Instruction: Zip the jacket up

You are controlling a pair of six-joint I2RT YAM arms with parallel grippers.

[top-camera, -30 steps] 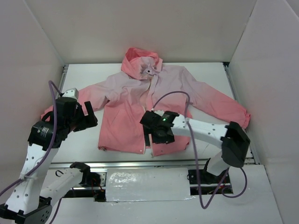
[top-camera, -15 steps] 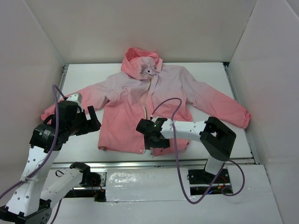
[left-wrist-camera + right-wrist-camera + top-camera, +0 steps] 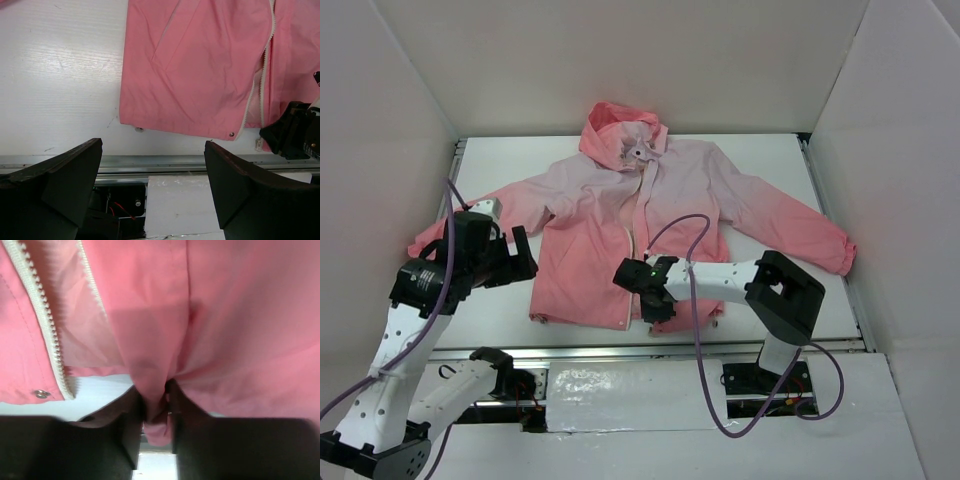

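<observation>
The pink jacket (image 3: 610, 215) lies flat on the white table (image 3: 500, 165), hood at the far side, its light zipper (image 3: 638, 215) open along the lower front. My right gripper (image 3: 648, 305) is at the hem just right of the zipper. In the right wrist view it (image 3: 156, 410) is shut on a bunched fold of coral hem fabric (image 3: 155, 385), with the zipper teeth (image 3: 42, 325) to its left. My left gripper (image 3: 520, 255) hangs open above the table left of the jacket; in its wrist view the left gripper (image 3: 152, 150) holds nothing, and the jacket's left front panel (image 3: 200, 65) lies beyond.
A metal rail (image 3: 650, 350) runs along the table's near edge, close in front of the hem. White walls enclose the table on three sides. Purple cables (image 3: 700, 290) loop off both arms. The right sleeve's cuff (image 3: 840, 255) reaches near the right rail.
My right gripper has closed from open onto the hem fold beside the zipper. The left gripper has shifted slightly right toward the jacket, staying open.
</observation>
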